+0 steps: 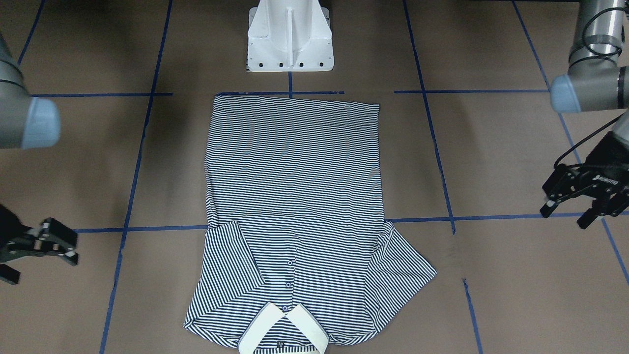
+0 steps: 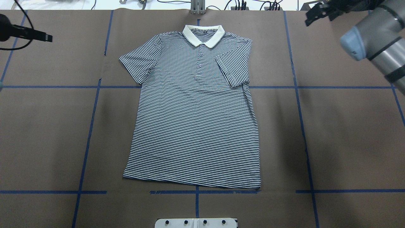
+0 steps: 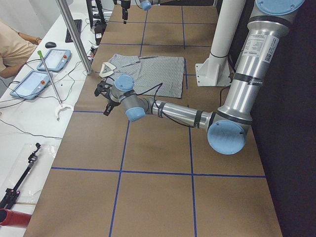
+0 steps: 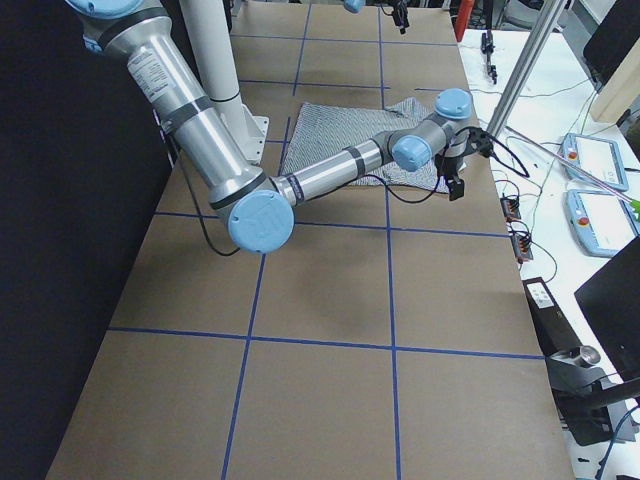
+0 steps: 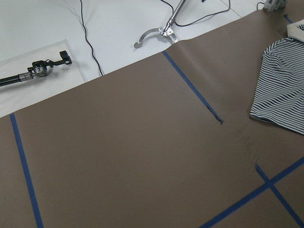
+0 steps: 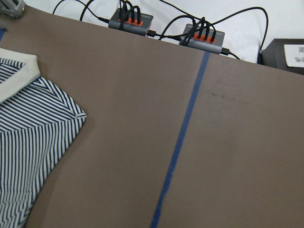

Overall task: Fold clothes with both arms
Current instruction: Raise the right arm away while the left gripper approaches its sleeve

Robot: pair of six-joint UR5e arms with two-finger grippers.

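- A short-sleeved polo shirt (image 2: 193,126) with thin navy-and-white stripes lies flat and front-up in the middle of the brown paper-covered table (image 2: 348,133). In the overhead view its plain white collar (image 2: 193,35) is at 12 o'clock and its straight hem at 6 o'clock.
- The sleeve at the shirt's 1 o'clock corner (image 2: 234,69) is folded inward and rests on the chest. The sleeve at 11 o'clock (image 2: 139,63) is spread out on the paper.
- Small buttons (image 2: 200,60) run down from the collar.
- The black two-finger left gripper (image 1: 564,216) hangs at about 10 o'clock from the shirt in the overhead view, well apart from the cloth. Its fingers are spread with nothing between them.
- The black two-finger right gripper (image 1: 39,260) is at about 2 o'clock from the shirt, also well clear of it. Its fingers stand apart and hold nothing.
- The silver-grey jointed left arm (image 3: 182,112) and right arm (image 4: 330,175) each reach out low over the table on either side of the shirt.
- Blue tape lines (image 2: 91,126) divide the paper into large rectangles.
- The white pedestal base (image 1: 290,34) stands just beyond the hem, at 6 o'clock in the overhead view.
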